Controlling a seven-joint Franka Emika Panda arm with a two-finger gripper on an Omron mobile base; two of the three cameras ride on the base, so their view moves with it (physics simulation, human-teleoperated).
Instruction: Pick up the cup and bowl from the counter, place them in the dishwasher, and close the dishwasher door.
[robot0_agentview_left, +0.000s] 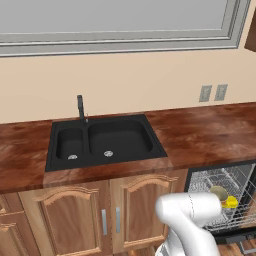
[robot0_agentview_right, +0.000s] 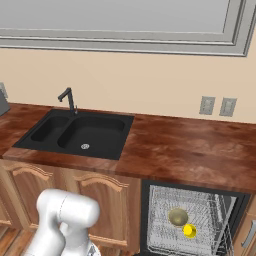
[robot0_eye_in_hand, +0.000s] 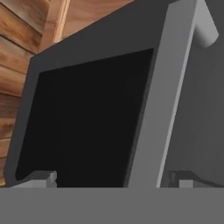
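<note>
Already the cup (robot0_agentview_right: 189, 230) and the bowl (robot0_agentview_right: 178, 217) lie on the grey wire rack (robot0_agentview_right: 200, 210) inside the dishwasher (robot0_agentview_right: 192, 220), the yellow cup just beside the bowl at about four o'clock from it in the right base view. In the left base view the same pair shows near the rack's middle, cup (robot0_agentview_left: 230, 202) at four o'clock of bowl (robot0_agentview_left: 218, 192), partly behind the arm's white elbow (robot0_agentview_left: 192, 212). The reddish-brown desk (robot0_agentview_right: 190, 150) above carries neither of them, so both placing steps look finished and the step in hand is, by my judgement, closing the dishwasher door (robot0_eye_in_hand: 92, 118).

That door is open. In the hand view a dark flat panel with a grey frame sits close before the camera, with wood flooring (robot0_eye_in_hand: 17, 57) at ten o'clock of it. The two finger tips rise at the bottom edge, one at seven o'clock (robot0_eye_in_hand: 43, 178) and one at five o'clock (robot0_eye_in_hand: 181, 178), set well apart, so the jaws stand wide and hold nothing.

Next, I judge, the hand needs to get under or behind the panel's free edge and push it up toward the rack opening. A slip off the smooth panel is the likely risk.

The black double sink (robot0_agentview_right: 80, 132) and faucet (robot0_agentview_right: 67, 100) lie at ten o'clock of the dishwasher.
</note>
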